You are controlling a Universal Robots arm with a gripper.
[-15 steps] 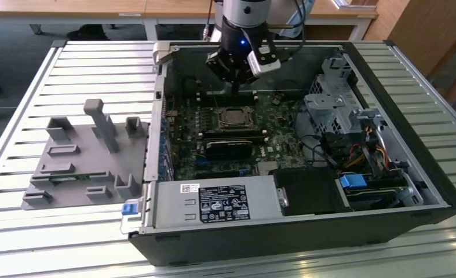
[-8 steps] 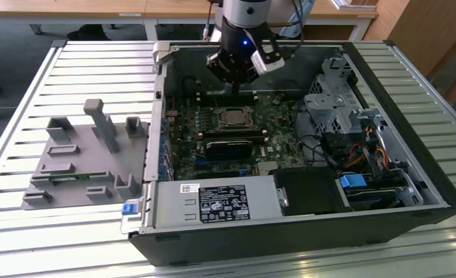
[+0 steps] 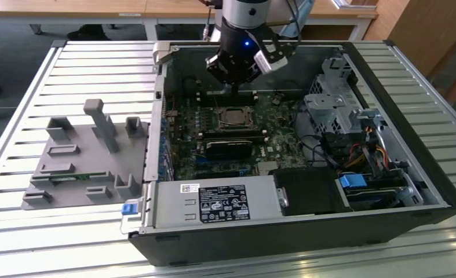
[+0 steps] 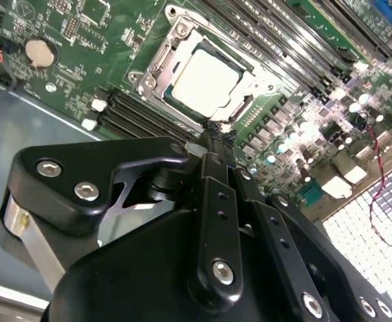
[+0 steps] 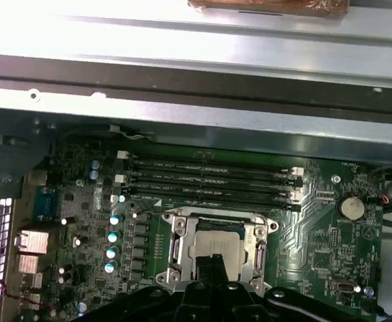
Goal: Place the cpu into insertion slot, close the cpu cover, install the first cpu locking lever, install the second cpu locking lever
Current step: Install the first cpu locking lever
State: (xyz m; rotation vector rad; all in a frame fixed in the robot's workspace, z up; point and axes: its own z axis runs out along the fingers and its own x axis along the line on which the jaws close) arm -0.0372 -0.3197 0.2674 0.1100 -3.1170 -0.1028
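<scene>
While the cpu (image 3: 232, 117) sits in the insertion slot (image 3: 245, 123) at the centre of the exterior view, cpu cover (image 4: 157, 64) apparently down over it, the gripper (image 4: 212, 129) hangs just above the socket edge, fingers pinched together on nothing. Lever work here likely calls for a slow, square push, clear of the memory slots (image 5: 209, 181). The open computer case (image 3: 251, 246) holds the motherboard (image 3: 280, 110).

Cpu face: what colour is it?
Pale silver-tan cpu, clearest in the second wrist view.
</scene>
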